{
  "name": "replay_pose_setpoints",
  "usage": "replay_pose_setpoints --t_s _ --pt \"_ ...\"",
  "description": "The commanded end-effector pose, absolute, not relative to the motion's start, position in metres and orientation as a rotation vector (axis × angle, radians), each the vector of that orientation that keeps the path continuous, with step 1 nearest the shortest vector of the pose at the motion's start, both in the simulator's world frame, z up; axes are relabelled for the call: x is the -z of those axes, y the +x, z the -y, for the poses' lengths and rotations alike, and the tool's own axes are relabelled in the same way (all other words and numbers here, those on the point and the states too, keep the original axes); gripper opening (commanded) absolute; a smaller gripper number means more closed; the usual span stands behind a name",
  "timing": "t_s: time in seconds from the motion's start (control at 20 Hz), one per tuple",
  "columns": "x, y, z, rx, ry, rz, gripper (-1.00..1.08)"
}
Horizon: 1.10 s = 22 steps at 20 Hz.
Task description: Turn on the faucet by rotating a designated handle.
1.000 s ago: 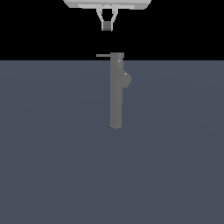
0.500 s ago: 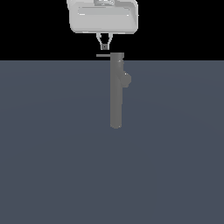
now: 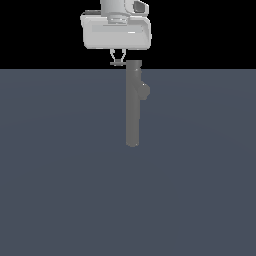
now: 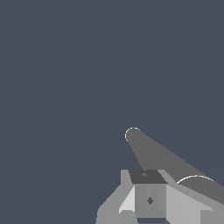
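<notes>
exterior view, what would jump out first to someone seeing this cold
The tall grey faucet standing alone in the middle of the dark blue-grey floor draws the eye first. Next comes the pale robot hand just above its top, the tool pinched down at the thin handle that sticks out toward the exterior view's left.

One faucet [image 3: 132, 107] stands in the middle of the exterior view, a single grey column. It carries one handle [image 3: 117, 63], a thin rod near the top centre of the frame, and one short rounded stub [image 3: 144, 91] just right of the column. One gripper [image 3: 118, 61] hangs at the top centre. One flat slate-blue floor [image 3: 55, 180] fills the lower part of the frame.
</notes>
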State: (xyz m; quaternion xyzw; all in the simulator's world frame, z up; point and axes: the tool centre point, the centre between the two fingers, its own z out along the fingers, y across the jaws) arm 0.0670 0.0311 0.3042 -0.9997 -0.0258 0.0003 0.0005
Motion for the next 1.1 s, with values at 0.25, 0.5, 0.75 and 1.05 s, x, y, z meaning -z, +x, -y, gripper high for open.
replay_pose_setpoints --t_s 0.25,0.5,0.75,1.05 --pt "-0.300 0.078 -0.033 0.000 -3.140 0.086 -1.00" --pt "-0.301 0.077 -0.033 0.000 -3.140 0.086 -1.00" --pt "-0.301 0.066 -0.035 0.000 -3.140 0.086 -1.00" --pt "-0.301 0.049 -0.039 0.000 -3.140 0.086 -1.00"
